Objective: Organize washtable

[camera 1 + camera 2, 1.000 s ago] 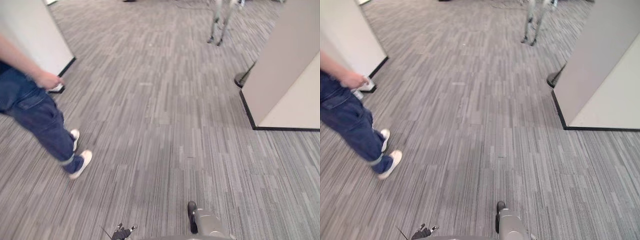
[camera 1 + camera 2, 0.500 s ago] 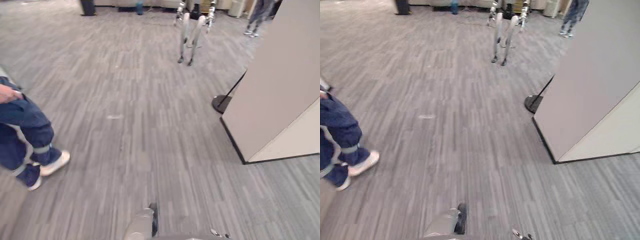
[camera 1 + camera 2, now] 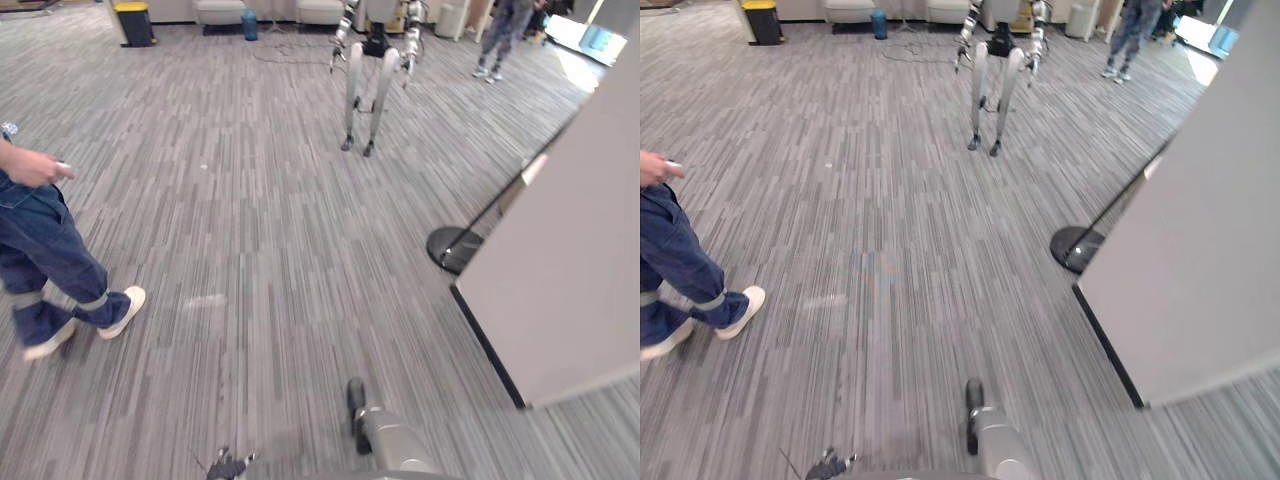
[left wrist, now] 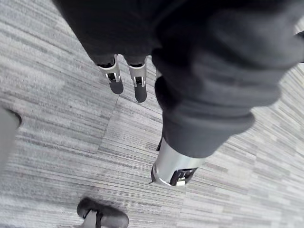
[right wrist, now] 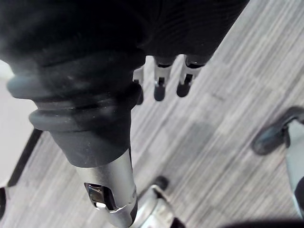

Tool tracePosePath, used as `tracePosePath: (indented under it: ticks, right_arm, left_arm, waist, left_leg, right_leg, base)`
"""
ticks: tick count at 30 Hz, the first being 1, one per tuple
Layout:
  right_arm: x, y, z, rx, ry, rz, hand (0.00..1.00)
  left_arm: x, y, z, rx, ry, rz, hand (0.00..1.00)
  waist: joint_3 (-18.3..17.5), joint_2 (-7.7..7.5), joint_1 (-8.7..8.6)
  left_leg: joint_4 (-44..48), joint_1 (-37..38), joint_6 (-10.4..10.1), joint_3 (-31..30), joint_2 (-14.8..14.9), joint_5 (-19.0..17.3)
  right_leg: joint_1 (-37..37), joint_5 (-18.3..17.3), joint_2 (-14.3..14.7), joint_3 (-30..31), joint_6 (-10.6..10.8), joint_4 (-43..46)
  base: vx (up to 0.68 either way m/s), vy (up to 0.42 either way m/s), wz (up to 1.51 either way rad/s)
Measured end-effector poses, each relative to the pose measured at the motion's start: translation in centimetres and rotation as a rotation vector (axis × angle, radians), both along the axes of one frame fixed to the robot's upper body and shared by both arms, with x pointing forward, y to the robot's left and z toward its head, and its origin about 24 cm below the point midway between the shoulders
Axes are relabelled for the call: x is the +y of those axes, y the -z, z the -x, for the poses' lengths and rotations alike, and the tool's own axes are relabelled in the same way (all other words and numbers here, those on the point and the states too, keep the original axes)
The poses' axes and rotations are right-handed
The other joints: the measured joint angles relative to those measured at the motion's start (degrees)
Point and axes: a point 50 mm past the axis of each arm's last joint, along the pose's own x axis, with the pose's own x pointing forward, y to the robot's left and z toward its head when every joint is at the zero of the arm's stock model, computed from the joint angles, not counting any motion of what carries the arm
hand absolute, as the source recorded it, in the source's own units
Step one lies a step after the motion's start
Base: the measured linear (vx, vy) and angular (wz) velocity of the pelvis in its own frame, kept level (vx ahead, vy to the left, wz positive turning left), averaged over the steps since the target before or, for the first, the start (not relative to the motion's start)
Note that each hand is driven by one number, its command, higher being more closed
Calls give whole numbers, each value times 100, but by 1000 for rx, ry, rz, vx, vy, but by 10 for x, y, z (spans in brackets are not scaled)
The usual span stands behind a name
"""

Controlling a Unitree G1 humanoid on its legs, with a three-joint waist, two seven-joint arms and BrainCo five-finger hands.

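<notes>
The left hand [image 4: 138,84] hangs over the grey striped carpet floor [image 3: 260,220], its fingers loose, nearly straight and holding nothing. The right hand [image 5: 160,85] hangs the same way, relaxed and empty. From the head, a person in blue jeans and white shoes [image 3: 45,250] stands at 9 o'clock. A tall beige partition panel [image 3: 570,270] rises at 3 o'clock, with a black round stand base [image 3: 452,247] just beside it. A silver two-legged robot [image 3: 370,80] stands at 12 o'clock.

left hand [image 4: 138,86]: fingers [image 4: 115,81] straight, empty | right hand [image 5: 160,81]: fingers [image 5: 186,78] straight, empty
</notes>
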Motion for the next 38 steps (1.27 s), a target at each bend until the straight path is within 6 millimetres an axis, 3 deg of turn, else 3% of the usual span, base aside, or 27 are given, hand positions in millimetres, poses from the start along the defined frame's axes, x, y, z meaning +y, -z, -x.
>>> tracePosePath:
  ticks: [1, 2, 3, 4, 6, 7, 8, 9, 10, 12, 13, 14, 15, 16, 17, 18, 19, 20, 22, 25, 26, 27, 28, 29, 32, 34, 38]
  right_arm:
    - [-12, -2, -5, -14, -12, 27, 0]
    - [-26, -5, -21, -40, -62, 76, 0]
    - [-27, -7, -43, -92, -90, 102, 0]
    - [-21, -8, -59, -127, -113, 92, 0]
    - [-10, -8, -77, -169, -161, 68, 0]
    - [-7, -9, -86, -190, -190, 67, 0]
    - [-5, -10, -93, -205, -197, 68, 0]
    - [-5, -11, -98, -217, -202, 71, 0]
    - [-6, -12, -101, -226, -193, 73, 0]
    - [-15, -12, -97, -214, -186, 96, 0]
    - [-18, -10, -87, -184, -164, 96, 0]
    - [-18, -9, -82, -170, -162, 97, 0]
    - [-14, -8, -75, -151, -165, 92, 0]
    - [-5, -4, -66, -126, -153, 65, 0]
    - [1, -3, -62, -118, -143, 45, 0]
    - [12, -1, -60, -114, -106, 15, 0]
    - [15, 0, -57, -112, -63, 4, 0]
    - [12, 1, -49, -94, -41, 8, 0]
    - [8, 0, -49, -103, -51, 25, 0]
    - [-5, -3, -49, -108, -59, 64, 0]
    - [-8, -2, -43, -90, -50, 66, 0]
    - [-6, -2, -39, -81, -43, 61, 0]
    - [-5, -1, -33, -60, -37, 53, 0]
    - [1, 1, -26, -33, -34, 32, 0]
    - [-4, 0, -24, -23, -56, 46, 0]
    - [-9, -1, -34, -42, -101, 66, 0]
    - [-9, -1, -38, -38, -175, 76, 0]
  left_arm:
    - [-5, 1, 1, 1, -28, 19, 0]
    - [-9, 2, 10, 17, -51, 32, 0]
    - [-7, 1, 3, 1, -30, 25, 0]
    - [-3, 0, -1, -14, -20, 14, 0]
    - [9, -6, -14, -62, 13, -29, 0]
    - [9, -8, -18, -81, 27, -37, 0]
    - [12, -9, -19, -87, 31, -49, 0]
    - [12, -9, -18, -84, 29, -50, 0]
    - [7, -7, -17, -78, 25, -43, 0]
    - [-3, -5, -11, -66, 36, -27, 0]
    - [-9, -2, 1, -31, 26, -11, 0]
    - [-10, 0, 11, -6, 11, -6, 0]
    - [-8, 2, 35, 55, -21, -8, 0]
    - [-1, 2, 54, 114, -36, -23, 0]
    - [6, 1, 57, 124, -34, -42, 0]
    - [20, -1, 54, 133, -18, -74, 0]
    - [26, -2, 44, 124, 14, -89, 0]
    - [26, -3, 24, 84, 68, -100, 0]
    - [25, -3, 14, 63, 110, -106, 0]
    - [13, -4, -10, 2, 135, -82, 0]
    - [5, -3, -15, -12, 137, -67, 0]
    - [2, -3, -16, -15, 140, -61, 0]
    - [1, -3, -15, -16, 126, -61, 0]
    - [2, -3, -13, -18, 96, -58, 0]
    - [-1, -1, -4, 1, 54, -46, 0]
    - [-4, 0, -4, 5, 74, -45, 0]
    - [-6, 0, -6, 4, 97, -48, 0]
  waist:
    - [13, 192, 80]
    - [56, 384, 220]
    - [213, 442, 235]
    - [287, 296, 240]
    - [372, 34, 396]
    - [343, -58, 425]
    - [338, -57, 457]
    - [347, -72, 459]
    - [316, 89, 515]
    - [271, 404, 656]
    - [260, 533, 736]
    - [236, 542, 738]
    - [100, 426, 753]
    - [-137, 140, 758]
    - [-224, -57, 720]
    - [-170, -341, 627]
    - [-123, -433, 553]
    - [-81, -445, 508]
    - [-23, -334, 514]
    - [-5, -92, 377]
    - [17, -26, 327]
    - [11, -46, 324]
    - [6, -113, 346]
    - [-1, -264, 388]
    - [-130, -113, 397]
    - [-127, 1, 376]
    - [-125, -23, 397]
  left_leg:
    - [608, -223, 171, 236, 273, 635]
    - [1315, -490, 567, 806, 782, 2415]
    - [2118, -860, 825, 1051, 1124, 1736]
    - [2425, -1189, 851, 1146, 1174, 1152]
    - [2180, -1781, 723, 1132, 1106, 424]
    - [1499, -2189, 522, 1115, 1013, 122]
    - [715, -2455, 427, 1060, 913, 69]
    - [-277, -2670, 365, 859, 730, 111]
    - [-1804, -2866, -4, 412, 564, 420]
    - [-2879, -3239, -586, -98, 604, 771]
    - [-3166, -3258, -585, -212, 731, 773]
    - [-3127, -3229, -581, -194, 809, 773]
    - [-2759, -3225, -317, 7, 908, 1348]
    - [-2418, -3212, 30, 220, 767, 1733]
    - [-2313, -3178, 150, 324, 666, 1737]
    - [-2276, -2908, 520, 453, 422, 1495]
    - [-2426, -2613, 663, 376, 253, 1403]
    - [-2859, -1972, 777, 320, 150, 1364]
    - [-3273, -1315, 882, 338, 134, 1289]
    - [-3736, -665, 992, 244, 147, 1185]
    - [-3863, -462, 923, 211, 115, 1132]
    - [-3862, -401, 876, 219, 76, 1091]
    - [-3863, -312, 838, 254, 7, 1020]
    - [-3867, -175, 776, 250, -122, 896]
    - [-3890, -108, 661, 139, 65, 786]
    - [-4011, -136, 623, 7, 220, 753]
    - [-4103, -7, 521, 2, 384, 688]
  right_leg:
    - [83, -205, 197, 53, 10, 169]
    - [504, -428, 577, 353, -132, 44]
    - [999, -553, 717, 547, -221, -22]
    - [1331, -685, 708, 741, -301, -112]
    - [2084, -847, 582, 1129, -372, -445]
    - [2453, -1029, 466, 1331, -351, -628]
    - [2675, -1207, 395, 1468, -294, -711]
    - [2836, -1424, 335, 1599, -238, -732]
    - [3061, -1670, 303, 1787, -210, -749]
    - [3432, -2036, 355, 2102, -164, -758]
    - [3790, -2268, 353, 2302, -113, -684]
    - [3938, -2417, 347, 2415, -137, -549]
    - [3970, -2840, 287, 2609, -114, 115]
    - [3615, -3018, 160, 2636, 157, 1117]
    - [3355, -2933, 84, 2566, 426, 1722]
    - [2971, -2317, -66, 2265, 1304, 2760]
    - [2759, -1407, -122, 1926, 1566, 3303]
    - [2379, -1305, -255, 1448, 1400, 4066]
    - [2095, -1902, -447, 889, 978, 3985]
    - [1600, -2464, -418, 537, 926, 2145]
    - [1556, -2308, -357, 763, 945, 836]
    - [1575, -2064, -373, 884, 861, 377]
    - [1588, -1571, -461, 985, 824, -42]
    - [1591, -796, -608, 1005, 930, -315]
    - [1695, -910, -464, 895, 851, -470]
    - [1845, -845, -340, 778, 762, -837]
    - [2079, -818, -195, 703, 719, -1129]
  base:
    - [1234, -170, -66]
    - [942, -48, -126]
    - [1058, -33, -129]
    - [851, -41, -84]
    - [813, -2, -74]
    - [946, 73, -66]
    - [761, 95, -57]
    - [725, 159, -55]
    - [569, 172, -57]
    - [875, 390, -87]
    - [910, 474, -107]
    - [818, 442, -132]
    - [839, 422, -138]
    - [832, 384, -135]
    - [767, 334, -80]
    - [567, 244, -10]
    - [782, 343, 35]
    - [614, 278, 36]
    - [563, 278, 9]
    - [473, 172, 31]
    - [497, 55, 45]
    - [385, 7, 55]
    - [375, -39, 53]
    - [387, -91, 52]
    - [316, -86, 27]
    - [327, -138, 10]
    - [162, -82, 5]
